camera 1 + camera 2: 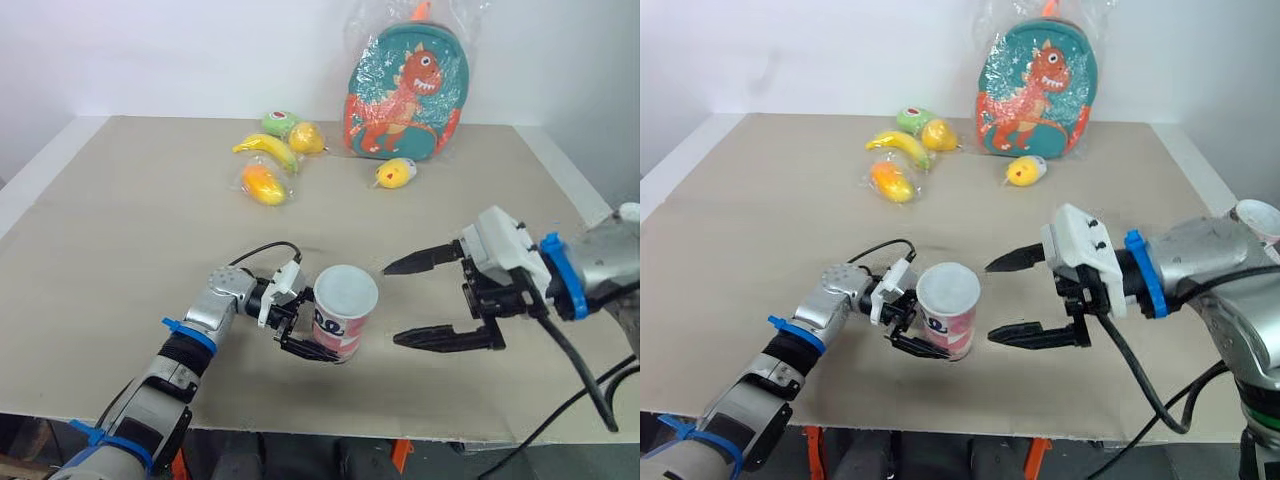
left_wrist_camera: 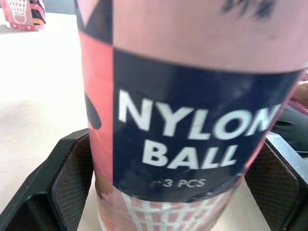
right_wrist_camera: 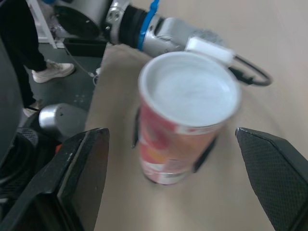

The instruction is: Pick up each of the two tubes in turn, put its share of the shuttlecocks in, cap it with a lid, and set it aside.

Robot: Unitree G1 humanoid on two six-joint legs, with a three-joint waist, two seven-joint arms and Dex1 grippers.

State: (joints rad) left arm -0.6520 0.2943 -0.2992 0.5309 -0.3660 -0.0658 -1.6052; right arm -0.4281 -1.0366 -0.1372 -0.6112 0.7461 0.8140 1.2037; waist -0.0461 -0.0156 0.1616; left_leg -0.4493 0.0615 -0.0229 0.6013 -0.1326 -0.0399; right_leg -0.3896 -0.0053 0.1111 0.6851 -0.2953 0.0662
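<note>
Nearby, lidded tube [image 1: 343,312] in left pincer [image 1: 318,335], toy fruit [image 1: 268,150], backpack [image 1: 405,92] behind.

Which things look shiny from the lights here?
Left eye view: the clear plastic bag around the dinosaur backpack glints, and so do the wrapped toy fruits. Right wrist view: the lid of the tube shows a soft pale sheen.

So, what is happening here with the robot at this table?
The left gripper is closed around a pink tube, which already has a white lid on top. The right gripper is open close beside the tube, facing it. A dinosaur backpack and toy fruits lie at the far side of the table.
</note>
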